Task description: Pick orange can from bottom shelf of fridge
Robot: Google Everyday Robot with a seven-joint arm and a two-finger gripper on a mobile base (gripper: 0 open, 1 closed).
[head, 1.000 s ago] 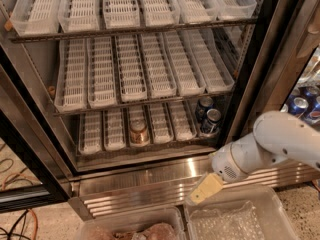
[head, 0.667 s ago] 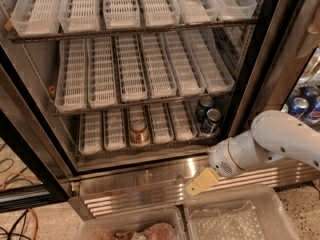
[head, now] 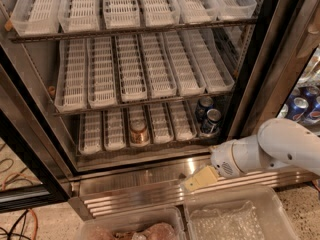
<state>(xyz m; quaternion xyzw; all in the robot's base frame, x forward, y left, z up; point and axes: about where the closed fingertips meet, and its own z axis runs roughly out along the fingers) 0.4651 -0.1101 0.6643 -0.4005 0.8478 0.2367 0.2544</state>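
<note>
No lettering can be read here.
The orange can (head: 139, 132) shows a pale label band, words too small; blue cans (head: 299, 107) at far right carry a red-and-white mark only. The gripper (head: 194, 183) hangs before the steel base (head: 130, 194).

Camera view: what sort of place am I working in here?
Probably an office pantry or shop drinks corner: a display fridge with white lane racks, an orange can on its bottom shelf, blue cans beside it, more cans stocked to the right. The gripper hangs low before the fridge's steel base.
</note>
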